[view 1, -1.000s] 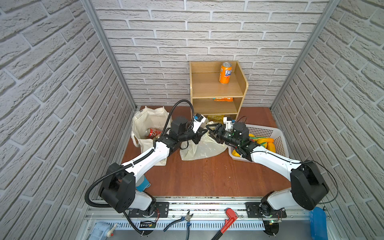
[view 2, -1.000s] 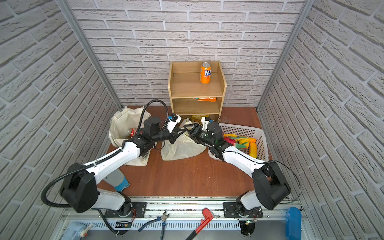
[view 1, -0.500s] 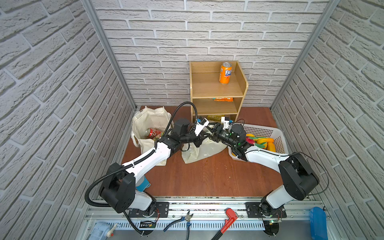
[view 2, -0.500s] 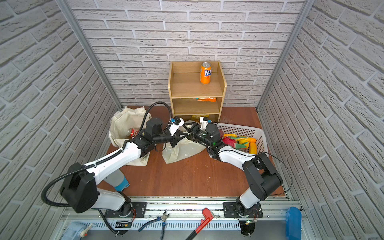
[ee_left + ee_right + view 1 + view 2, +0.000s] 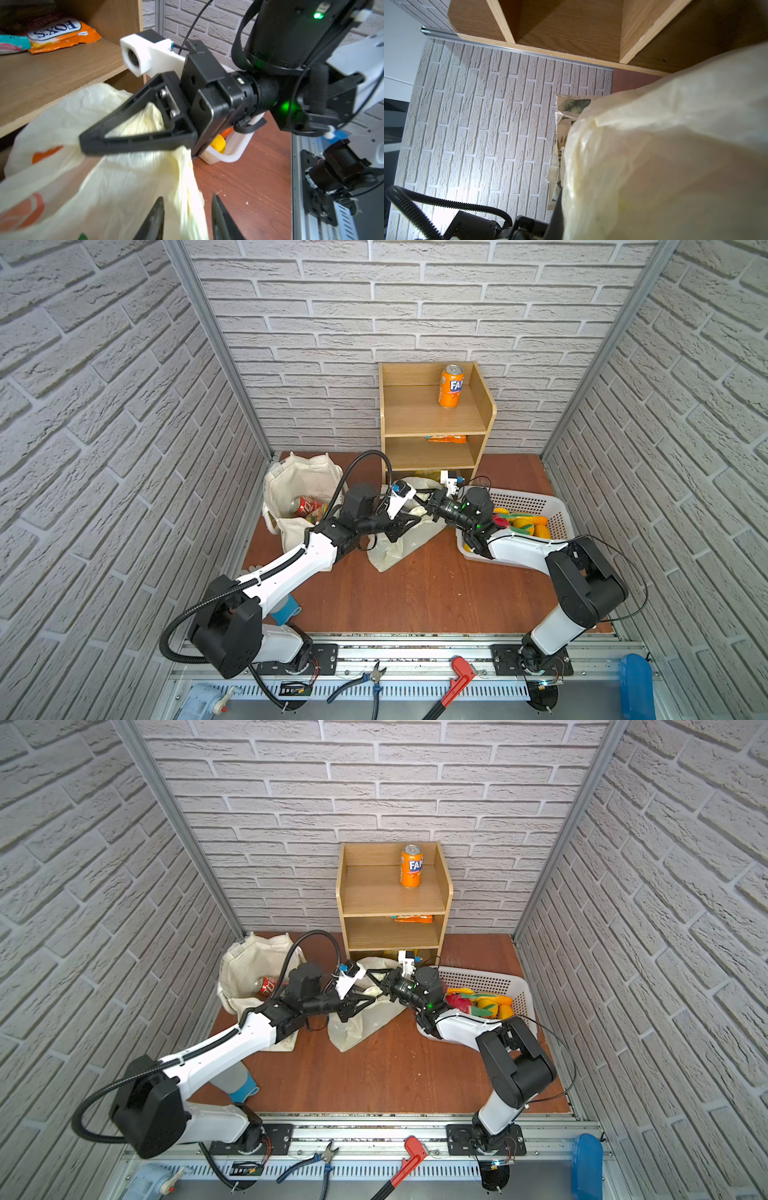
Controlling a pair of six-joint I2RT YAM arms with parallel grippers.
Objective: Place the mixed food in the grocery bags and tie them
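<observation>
- In a top view: wooden shelf (image 5: 432, 418) upper middle, white basket (image 5: 536, 504) right of plastic bag (image 5: 399, 547).
- Right gripper (image 5: 83, 143) pinches the bag; left gripper (image 5: 187, 197) fingers apart, partly cut off.

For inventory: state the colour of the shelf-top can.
The can is orange, blue logo; clearest in a top view.

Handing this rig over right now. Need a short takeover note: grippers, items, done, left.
Left gripper open, at the plastic bag. Right gripper shut on its bunched plastic.
Red can in the canvas tote; toy produce in the white basket; orange can and snack packet on the shelf.
Done: tote partly loaded.
Left: pack the rest, tie both bags.
</observation>
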